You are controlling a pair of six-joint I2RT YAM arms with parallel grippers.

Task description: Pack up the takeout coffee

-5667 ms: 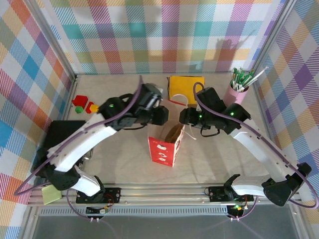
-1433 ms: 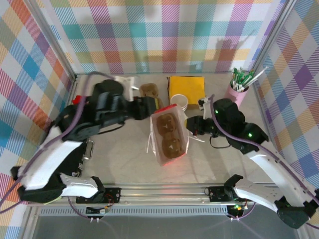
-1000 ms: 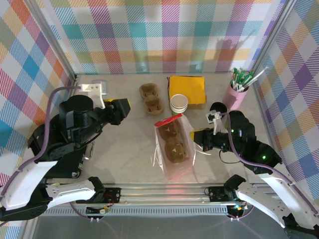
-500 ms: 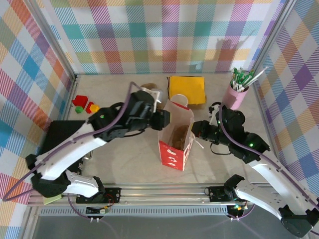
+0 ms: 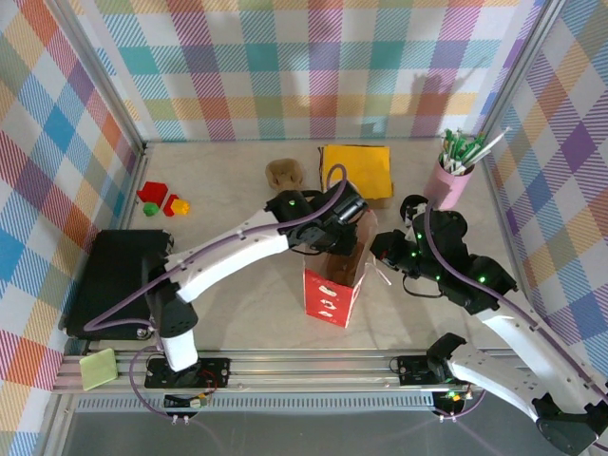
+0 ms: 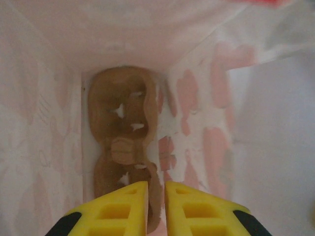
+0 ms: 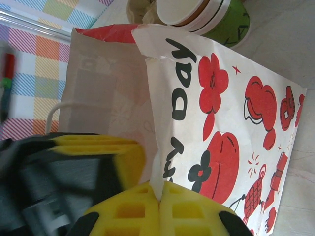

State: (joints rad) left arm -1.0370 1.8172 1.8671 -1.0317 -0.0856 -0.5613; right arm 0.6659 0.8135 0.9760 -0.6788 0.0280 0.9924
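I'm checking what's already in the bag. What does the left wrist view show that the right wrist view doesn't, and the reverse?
Left wrist: the inside of the paper bag, with a brown pulp cup carrier lying on its bottom beyond the nearly closed left fingers. Right wrist: the bag's red-printed outer wall, the right fingers pinching its top edge, and nested green-banded cups beyond it. Both: that bag's pale inner wall.
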